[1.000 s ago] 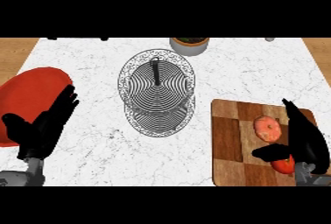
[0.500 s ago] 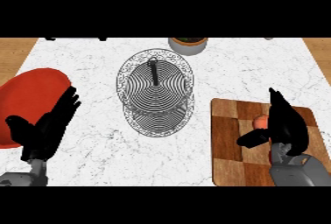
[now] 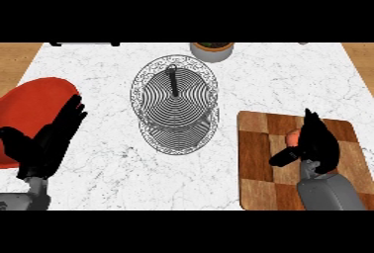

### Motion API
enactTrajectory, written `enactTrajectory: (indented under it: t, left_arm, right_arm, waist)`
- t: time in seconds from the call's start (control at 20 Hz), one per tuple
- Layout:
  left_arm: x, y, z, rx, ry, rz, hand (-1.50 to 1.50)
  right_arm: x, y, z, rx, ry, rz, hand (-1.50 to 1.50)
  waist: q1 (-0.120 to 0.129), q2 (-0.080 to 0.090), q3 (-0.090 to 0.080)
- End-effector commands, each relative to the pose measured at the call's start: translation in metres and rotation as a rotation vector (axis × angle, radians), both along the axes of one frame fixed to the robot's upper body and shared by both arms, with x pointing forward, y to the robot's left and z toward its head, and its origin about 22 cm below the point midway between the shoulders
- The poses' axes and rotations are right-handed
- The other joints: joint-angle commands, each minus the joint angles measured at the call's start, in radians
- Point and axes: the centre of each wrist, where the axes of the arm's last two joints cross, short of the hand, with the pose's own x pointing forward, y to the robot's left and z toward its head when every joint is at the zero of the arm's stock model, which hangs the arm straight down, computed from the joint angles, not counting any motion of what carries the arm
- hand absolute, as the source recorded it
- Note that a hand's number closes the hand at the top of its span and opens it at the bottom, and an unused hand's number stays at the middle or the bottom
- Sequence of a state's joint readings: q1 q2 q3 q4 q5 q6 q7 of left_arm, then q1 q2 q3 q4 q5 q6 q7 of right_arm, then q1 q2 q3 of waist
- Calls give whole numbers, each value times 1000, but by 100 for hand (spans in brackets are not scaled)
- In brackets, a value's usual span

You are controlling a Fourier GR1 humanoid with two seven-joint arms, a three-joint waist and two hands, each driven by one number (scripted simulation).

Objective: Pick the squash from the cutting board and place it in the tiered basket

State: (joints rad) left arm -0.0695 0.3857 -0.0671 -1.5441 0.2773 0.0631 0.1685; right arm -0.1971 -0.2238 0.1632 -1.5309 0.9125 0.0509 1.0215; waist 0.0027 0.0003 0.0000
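The squash (image 3: 292,136) lies on the wooden cutting board (image 3: 257,163) at the right; only a small orange-pink patch of it shows. My right hand (image 3: 317,144) is over it, fingers straight and pointing away from me, thumb out to the left, hiding most of the squash. I cannot tell whether the hand touches it. The wire tiered basket (image 3: 174,105) stands in the middle of the counter, to the left of the board, with nothing in it. At the left my left hand (image 3: 48,144) rests open.
A red plate (image 3: 29,101) lies at the left edge, partly under my left hand. A grey pot (image 3: 212,50) stands at the counter's back edge behind the basket. White marble counter lies between the basket and the board.
My right hand has moved left and forward over the cutting board, so it now covers most of the squash. The left hand has stayed put.
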Motion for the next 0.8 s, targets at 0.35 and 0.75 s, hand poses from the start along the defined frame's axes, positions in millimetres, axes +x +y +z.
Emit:
enactTrajectory:
  t: [0.35, 0.75]
  left_arm:
    - [-10, -2, -12, -2, 8, 9, 0]
    - [-10, -6, -7, -9, -11, -19, 0]
  right_arm:
    - [2, -18, -34, -117, -14, -59, -150]
    - [-13, -24, -57, 26, 168, 7, 150]
  waist:
    - [-1, -1, 0]
    - [-2, -1, 0]
